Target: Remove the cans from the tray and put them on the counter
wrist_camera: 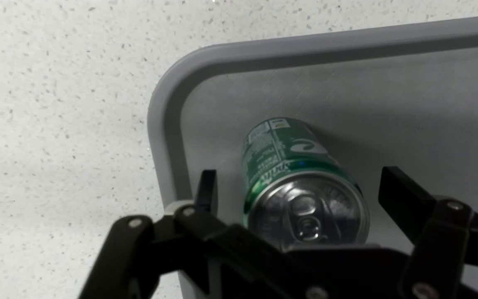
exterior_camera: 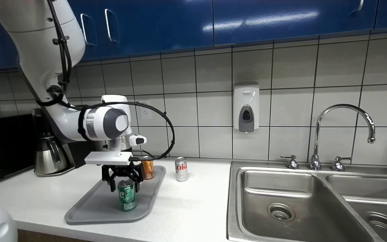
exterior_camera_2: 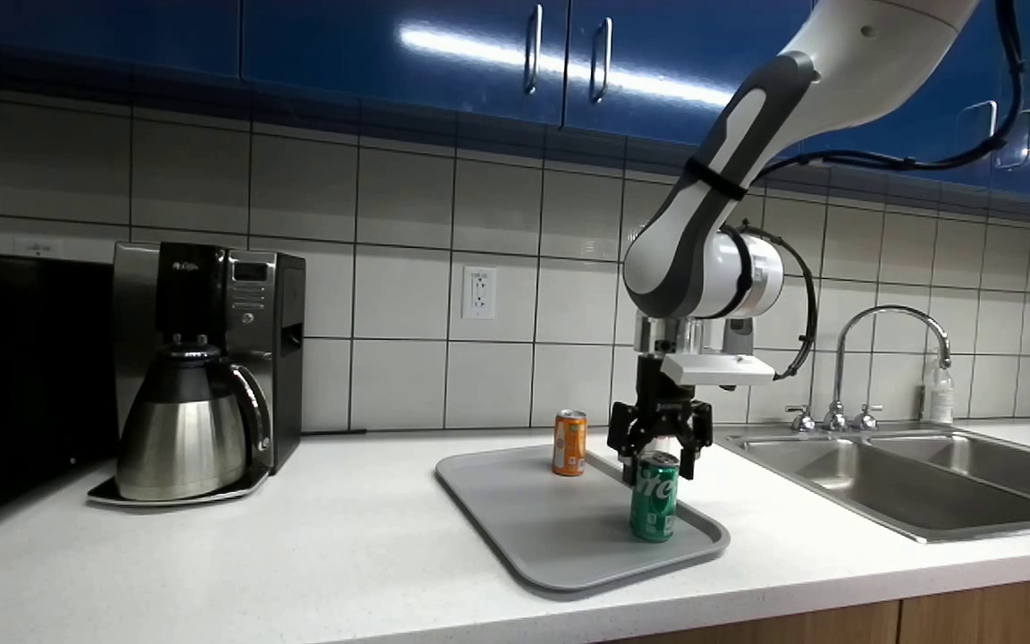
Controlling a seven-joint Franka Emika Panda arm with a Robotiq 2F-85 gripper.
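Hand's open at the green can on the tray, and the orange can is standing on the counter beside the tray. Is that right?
Not quite: the orange can stands on the tray too, not on the counter beside it, as both exterior views show. The rest holds: the hand is open at the green can.

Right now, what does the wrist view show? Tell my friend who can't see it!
An open black gripper straddles a green drink can, with a gap on each side. The can stands near a rounded corner of a grey tray; pale, speckled counter shows beyond.
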